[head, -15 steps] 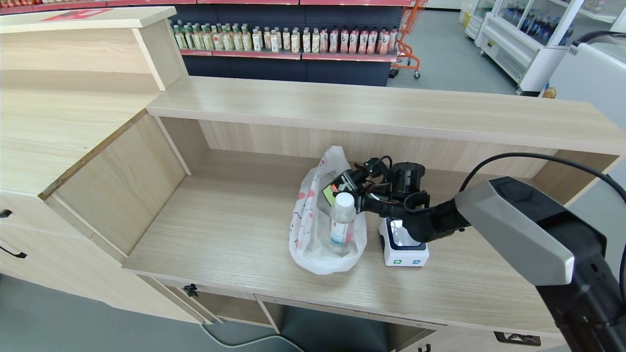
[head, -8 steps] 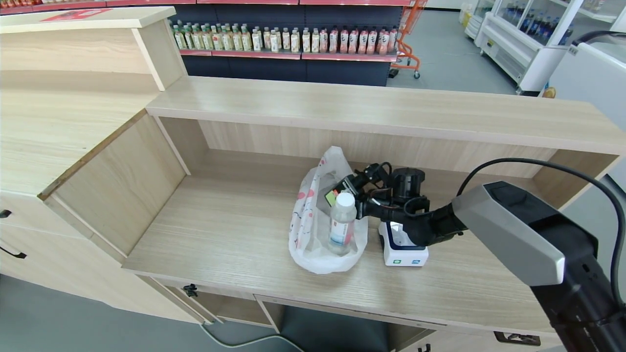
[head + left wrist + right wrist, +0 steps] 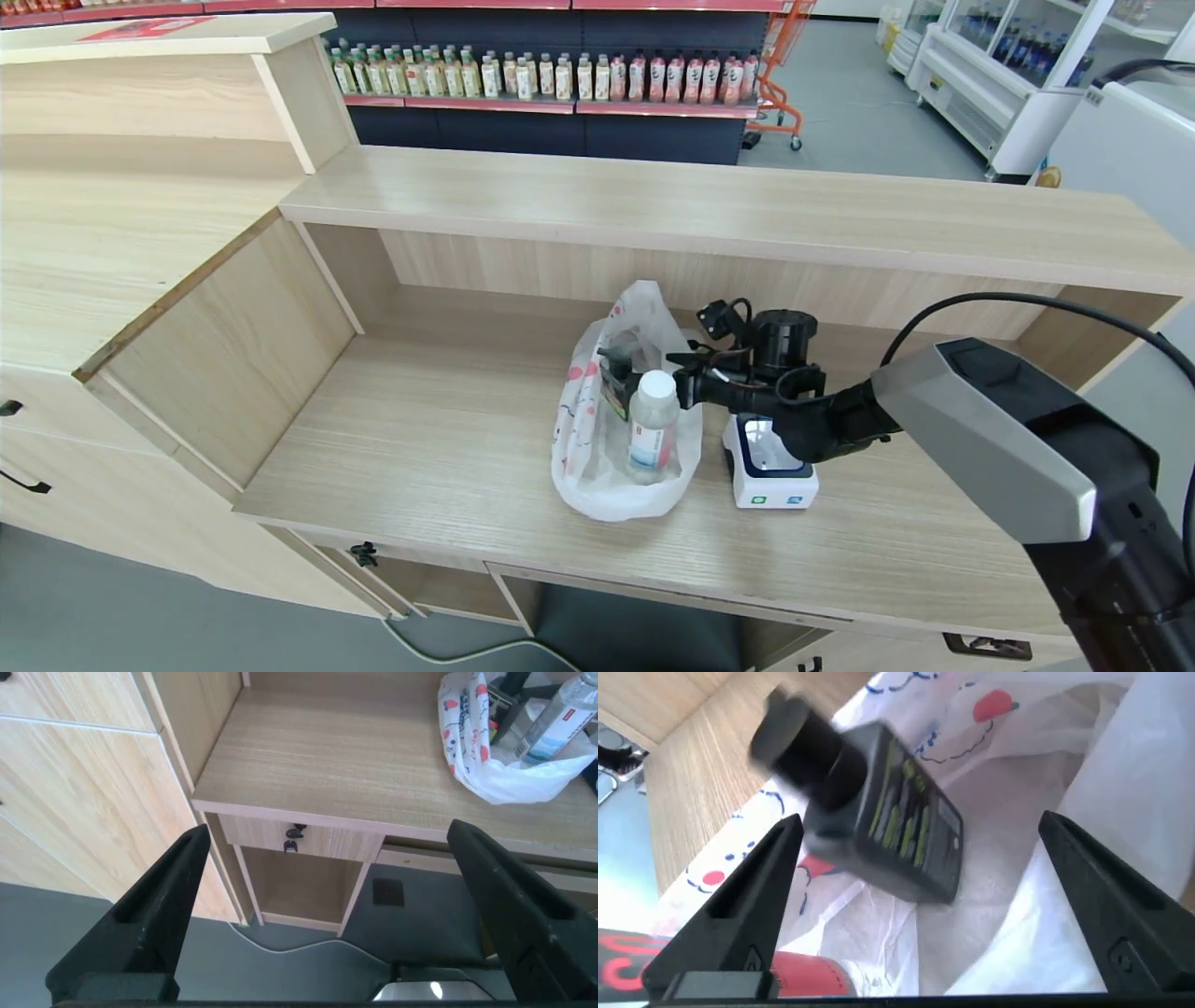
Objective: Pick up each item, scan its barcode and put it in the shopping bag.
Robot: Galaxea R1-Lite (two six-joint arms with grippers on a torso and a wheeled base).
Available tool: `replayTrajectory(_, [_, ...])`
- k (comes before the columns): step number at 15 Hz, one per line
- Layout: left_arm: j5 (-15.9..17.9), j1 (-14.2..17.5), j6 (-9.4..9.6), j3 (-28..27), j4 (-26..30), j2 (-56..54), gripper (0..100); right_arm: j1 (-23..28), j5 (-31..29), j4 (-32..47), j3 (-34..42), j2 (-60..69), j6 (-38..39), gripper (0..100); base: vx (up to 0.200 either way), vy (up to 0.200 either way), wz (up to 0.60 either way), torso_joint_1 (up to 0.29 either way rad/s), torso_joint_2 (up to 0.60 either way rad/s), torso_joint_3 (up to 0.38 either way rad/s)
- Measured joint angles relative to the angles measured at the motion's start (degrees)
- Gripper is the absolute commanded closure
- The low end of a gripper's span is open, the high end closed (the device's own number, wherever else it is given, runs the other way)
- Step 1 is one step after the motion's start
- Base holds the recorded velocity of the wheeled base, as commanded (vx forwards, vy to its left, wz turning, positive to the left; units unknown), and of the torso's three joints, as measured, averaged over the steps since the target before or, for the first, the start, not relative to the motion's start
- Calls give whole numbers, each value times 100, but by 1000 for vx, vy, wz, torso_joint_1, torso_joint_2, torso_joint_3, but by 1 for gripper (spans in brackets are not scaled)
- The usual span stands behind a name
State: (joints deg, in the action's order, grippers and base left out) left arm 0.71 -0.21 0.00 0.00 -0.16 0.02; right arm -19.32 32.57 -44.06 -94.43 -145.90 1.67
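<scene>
**Bagging at the checkout**

Nearest me, the left tool (image 3: 329, 835) hung high before the bench (image 3: 420, 448), fingers spread wide with nothing between them. On the bench the white shopping bag (image 3: 579, 448) stood open, a clear white-capped bottle (image 3: 653, 429) upright inside. Just beside it sat the white scanner (image 3: 771, 478). The right tool (image 3: 922, 823) hovered at the bag's mouth, fingers wide apart, gripping nothing; a dark pack (image 3: 910, 845) with a black cap lay in the bag between them. Far behind, drinks (image 3: 560, 77) lined a shop shelf (image 3: 653, 110).
</scene>
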Motion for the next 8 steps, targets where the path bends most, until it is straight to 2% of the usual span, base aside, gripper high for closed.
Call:
replayTrajectory(4, [0, 2, 0, 0, 0, 0, 0, 152, 24, -4, 391, 706, -12, 0, 0, 0, 0, 0, 0, 0])
replayTrajectory(8, [0, -1, 0, 0, 0, 0, 0, 384, 11, 0, 1499, 1913, -129, 0, 0, 0, 0, 0, 0, 0])
